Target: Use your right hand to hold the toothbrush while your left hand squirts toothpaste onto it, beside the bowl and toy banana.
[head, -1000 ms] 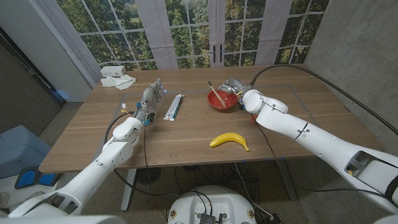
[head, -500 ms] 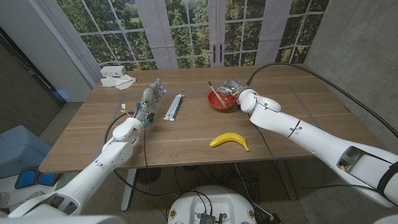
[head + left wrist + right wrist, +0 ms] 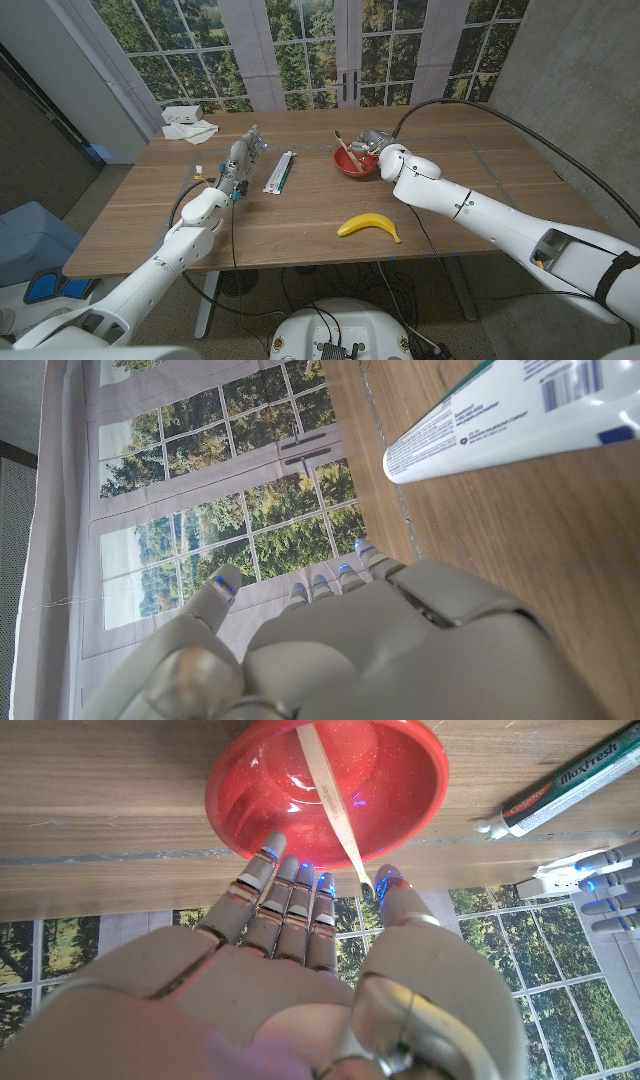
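- A wooden table (image 3: 300, 215) stands before tall paned windows (image 3: 300, 50) that look out on green trees, with a grey wall on the right.
- A red bowl (image 3: 355, 162) sits toward the far side of the table; a toothbrush (image 3: 347, 148) with a pale handle leans inside it, one end sticking up over the rim.
- The right hand (image 3: 375, 140) is at the bowl's far right rim. In the right wrist view its fingers (image 3: 290, 895) are stretched out together toward the bowl's edge, thumb apart, holding nothing; the toothbrush handle reaches out between thumb and fingers, but whether they touch it cannot be told.
- The left hand (image 3: 243, 155) stands just left of the toothpaste tube (image 3: 279, 171), which lies flat on the wood. Its fingers are extended and empty; the tube is near it but apart.
- A yellow toy banana (image 3: 368, 226) lies nearer the front edge, apart from the bowl.
- A white crumpled cloth (image 3: 187, 122) lies at the far left corner.
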### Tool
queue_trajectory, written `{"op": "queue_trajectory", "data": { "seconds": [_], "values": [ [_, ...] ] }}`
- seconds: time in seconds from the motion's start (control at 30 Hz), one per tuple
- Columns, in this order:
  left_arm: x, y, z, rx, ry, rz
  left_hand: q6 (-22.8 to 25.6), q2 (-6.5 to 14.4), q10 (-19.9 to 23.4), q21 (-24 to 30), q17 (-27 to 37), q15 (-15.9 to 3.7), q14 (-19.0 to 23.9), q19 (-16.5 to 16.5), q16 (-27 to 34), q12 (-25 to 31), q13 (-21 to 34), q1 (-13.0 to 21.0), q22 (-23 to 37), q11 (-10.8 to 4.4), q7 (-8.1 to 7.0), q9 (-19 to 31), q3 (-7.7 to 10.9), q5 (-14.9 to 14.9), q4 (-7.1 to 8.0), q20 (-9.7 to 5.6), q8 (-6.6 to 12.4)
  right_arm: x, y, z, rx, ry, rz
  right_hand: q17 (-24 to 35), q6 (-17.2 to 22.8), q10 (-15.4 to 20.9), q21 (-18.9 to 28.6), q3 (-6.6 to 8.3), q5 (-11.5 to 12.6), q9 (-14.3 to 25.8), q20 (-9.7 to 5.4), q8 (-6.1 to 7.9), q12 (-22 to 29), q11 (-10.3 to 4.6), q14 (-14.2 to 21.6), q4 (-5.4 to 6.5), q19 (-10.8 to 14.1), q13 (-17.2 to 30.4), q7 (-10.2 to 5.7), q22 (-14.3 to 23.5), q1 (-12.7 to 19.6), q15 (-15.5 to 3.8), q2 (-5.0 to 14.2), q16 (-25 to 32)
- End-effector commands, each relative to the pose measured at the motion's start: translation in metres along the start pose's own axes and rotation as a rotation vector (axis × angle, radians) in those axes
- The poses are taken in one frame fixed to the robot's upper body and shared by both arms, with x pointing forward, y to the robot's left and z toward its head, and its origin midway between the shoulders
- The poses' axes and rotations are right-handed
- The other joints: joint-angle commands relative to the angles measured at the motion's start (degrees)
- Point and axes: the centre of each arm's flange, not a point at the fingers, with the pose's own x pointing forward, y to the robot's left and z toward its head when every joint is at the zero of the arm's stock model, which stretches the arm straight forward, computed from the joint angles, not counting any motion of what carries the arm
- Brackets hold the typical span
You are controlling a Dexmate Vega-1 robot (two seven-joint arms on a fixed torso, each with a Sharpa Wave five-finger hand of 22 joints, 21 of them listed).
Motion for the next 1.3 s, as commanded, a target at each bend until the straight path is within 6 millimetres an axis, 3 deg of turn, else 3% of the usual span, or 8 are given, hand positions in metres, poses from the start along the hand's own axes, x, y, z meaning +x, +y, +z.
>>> {"op": "queue_trajectory", "data": {
  "seconds": [0.03, 0.3, 1.3],
  "values": [
    [0.003, -0.001, 0.001, 0.006, 0.001, -0.004, -0.36, 4.37, -3.66, -0.21, 0.1, -4.51, -2.27, 0.28, 0.02, -0.06, 0.2, -0.53, 0.24, 0.37, 0.47, 0.31, 0.31, 0.2, -0.03, -5.04, 0.12, 0.01, 0.007, 0.003, -0.06, 0.027, -0.021, 0.49, 0.94, 1.05, 0.64, -0.63, -0.07, 0.06, 0.21, 0.36, 0.58, -0.42, 1.07, -0.03, 0.95, 0.35, 0.01, 0.21, 0.85, -1.51, -0.41, 0.63],
    [0.004, 0.0, 0.001, 0.005, -0.001, 0.0, -0.37, 4.36, -3.65, -0.35, 0.08, -4.46, -2.28, 0.35, 0.0, -0.07, 0.2, -0.52, 0.24, 0.38, 0.46, 0.31, 0.33, 0.21, -0.06, -5.08, 0.11, 0.017, 0.011, 0.005, -0.11, 0.046, -0.034, 1.24, 1.99, 2.33, 1.33, -1.66, -0.4, 0.07, 0.25, 0.58, 1.12, -0.79, 2.17, 0.21, 2.2, 0.72, -0.15, 0.41, 1.23, -1.71, -1.12, 1.58],
    [0.006, 0.0, 0.003, 0.009, -0.007, -0.001, -0.32, 4.32, -3.57, -0.75, 0.05, -4.47, -2.23, 0.56, -0.03, -0.07, 0.21, -0.51, 0.25, 0.39, 0.51, 0.31, 0.37, 0.21, -0.13, -5.13, 0.12, 0.033, 0.028, 0.004, -0.215, 0.164, -0.024, 3.1, 4.59, 4.38, 2.13, -4.9, -1.73, 0.09, 1.22, 1.05, 2.03, -1.4, 4.16, 0.74, 2.79, 1.81, -0.25, 0.76, 1.07, -2.26, -3.99, 3.61]
  ]
}}
